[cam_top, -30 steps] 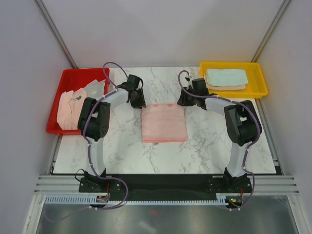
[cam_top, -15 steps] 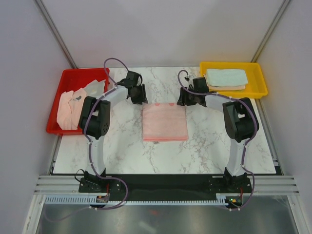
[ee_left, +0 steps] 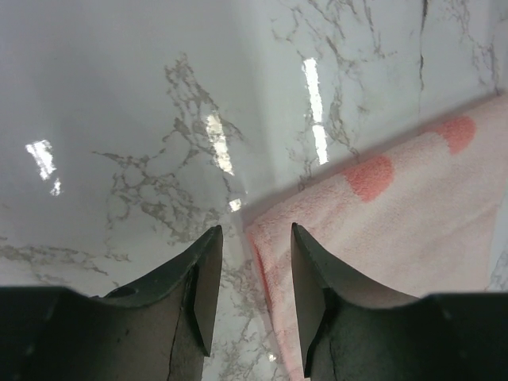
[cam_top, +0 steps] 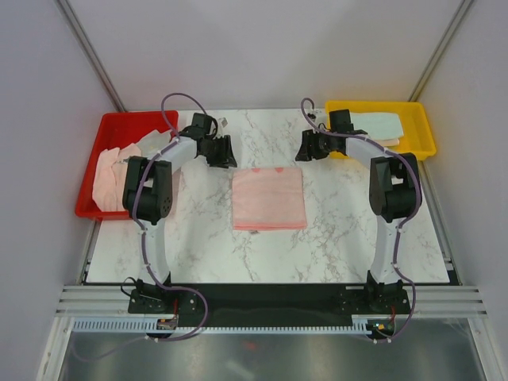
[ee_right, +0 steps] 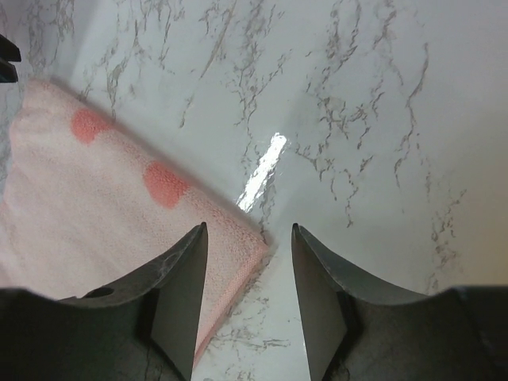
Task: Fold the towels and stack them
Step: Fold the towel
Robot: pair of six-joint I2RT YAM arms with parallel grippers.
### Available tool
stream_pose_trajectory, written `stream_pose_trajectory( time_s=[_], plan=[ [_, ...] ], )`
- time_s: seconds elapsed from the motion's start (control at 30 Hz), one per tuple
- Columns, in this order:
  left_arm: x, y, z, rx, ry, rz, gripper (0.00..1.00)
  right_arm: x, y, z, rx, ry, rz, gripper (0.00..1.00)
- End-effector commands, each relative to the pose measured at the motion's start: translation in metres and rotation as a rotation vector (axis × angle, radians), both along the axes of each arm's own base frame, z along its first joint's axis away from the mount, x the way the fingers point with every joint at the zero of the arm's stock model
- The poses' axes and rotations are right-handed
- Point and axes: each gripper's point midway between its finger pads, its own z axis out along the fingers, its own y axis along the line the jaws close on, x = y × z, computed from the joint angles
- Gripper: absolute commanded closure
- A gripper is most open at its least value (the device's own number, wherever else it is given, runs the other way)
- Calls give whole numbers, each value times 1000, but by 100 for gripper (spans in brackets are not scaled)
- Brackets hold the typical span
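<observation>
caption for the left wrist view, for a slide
Left gripper open over the marble table, a corner of the pink towel framed between its fingertips

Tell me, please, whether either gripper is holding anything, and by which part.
Nothing is held: the left gripper and right gripper are open beside corners of the pink towel.

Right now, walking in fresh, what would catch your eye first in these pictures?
A folded pink terry towel with darker pink spots lies flat in the middle of the white marble table. Both arms' jaws stand open near its two far corners, holding nothing. To the left a red plastic tray holds crumpled pale towels; at far right a yellow plastic tray holds a neat stack topped by a mint green towel.
</observation>
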Motion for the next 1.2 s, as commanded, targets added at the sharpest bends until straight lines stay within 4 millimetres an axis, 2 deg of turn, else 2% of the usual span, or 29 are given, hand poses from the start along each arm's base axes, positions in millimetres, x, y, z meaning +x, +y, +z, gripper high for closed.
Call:
stream_pose_trajectory(
  time_s=[0.0, 0.3, 0.53, 0.77, 0.87, 0.97, 1.0, 1.07, 1.17],
  plan=[
    [-7, -23, 4, -85, -24, -152, 53, -10, 7, -11, 33, 47, 116, 46],
    [-16, -23, -11, -73, 13, -164, 56, -17, 4, -29, 34, 109, 162, 46],
    [-13, -26, -13, -76, 9, -175, 59, -25, 9, -33, 67, 130, 193, 51],
    [-5, -26, -13, -67, -4, -173, 62, -23, 13, -36, 97, 140, 203, 56],
    [-1, -27, -12, -67, -8, -171, 62, -23, 12, -37, 85, 141, 197, 61],
    [5, -21, -11, -30, -20, -138, 59, -22, 11, -39, 75, 143, 187, 70],
    [10, -12, -14, 18, -28, -98, 57, -21, 10, -40, 69, 144, 182, 76],
    [12, -7, -12, 48, -38, -78, 55, -19, 7, -41, 53, 142, 171, 81],
    [11, -8, -11, 40, -40, -88, 53, -18, 5, -41, 44, 140, 163, 89]
  ],
)
